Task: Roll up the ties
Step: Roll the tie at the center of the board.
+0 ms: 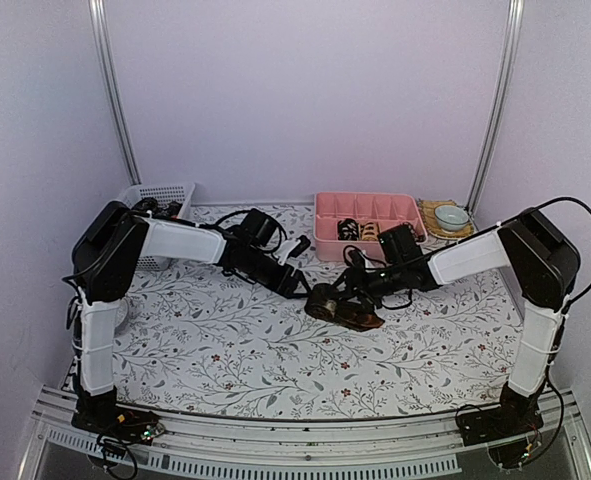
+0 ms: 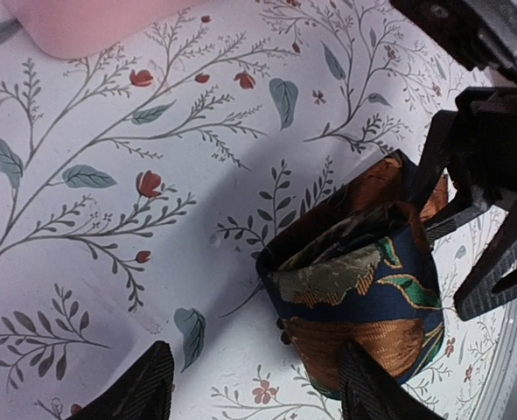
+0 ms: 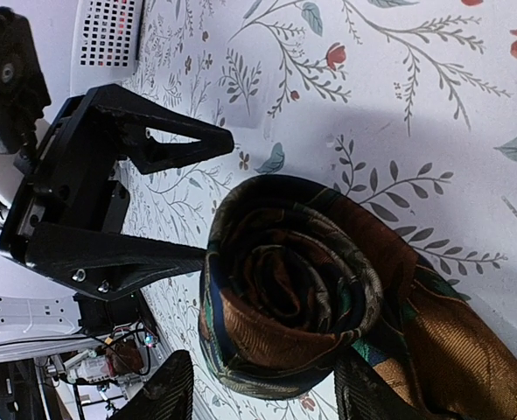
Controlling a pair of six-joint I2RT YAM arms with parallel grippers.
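Note:
A dark brown, orange and navy patterned tie is rolled into a coil (image 1: 327,303) on the floral tablecloth at mid-table, with its loose tail (image 1: 363,319) lying to the right. My left gripper (image 1: 297,283) is open just left of the coil. In the left wrist view (image 2: 254,389) one fingertip (image 2: 367,394) lies against the coil (image 2: 354,289). My right gripper (image 1: 350,295) is open at the coil's right side. In the right wrist view (image 3: 267,394) its fingers stand either side of the coil (image 3: 293,280), one over the tail (image 3: 468,350).
A pink compartment tray (image 1: 367,205) at the back holds rolled ties (image 1: 350,229). A white mesh basket (image 1: 160,193) stands at the back left. A bowl on a plate (image 1: 451,216) sits right of the tray. The two grippers face each other closely.

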